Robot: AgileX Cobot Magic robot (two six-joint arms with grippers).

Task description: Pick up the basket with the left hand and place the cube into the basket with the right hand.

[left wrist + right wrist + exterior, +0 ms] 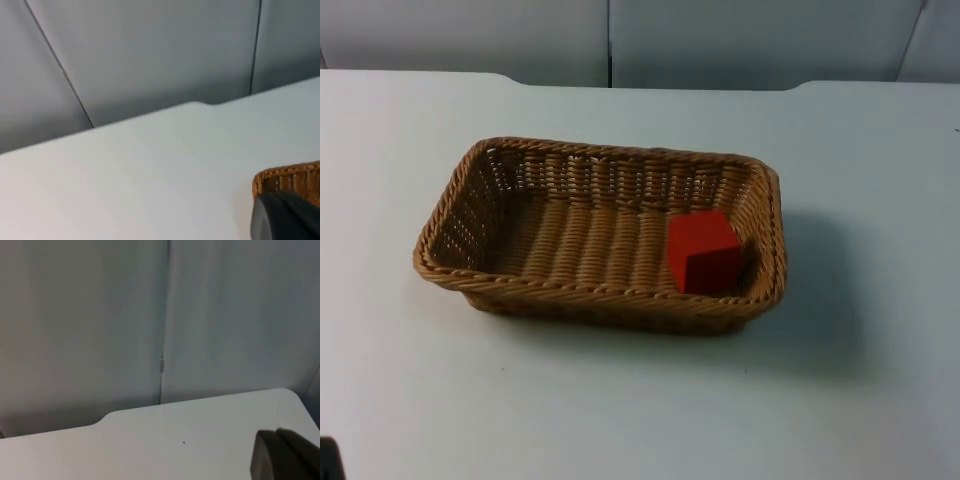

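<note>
Red cube [702,250] already lies inside the wicker basket [450,265] at its right end, basket on the white table [620,400]; both grippers' finger spread cannot be told; judged done, arms should stay off the basket.

one basket [470,240] — one red cube [702,251]

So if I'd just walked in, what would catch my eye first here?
Most likely the red cube, bright against everything else: it lies inside the brown wicker basket, at the basket's right end in the top view. The basket rests in the middle of the white table, with the grey wall behind it. The left wrist view catches one corner of the basket.
</note>
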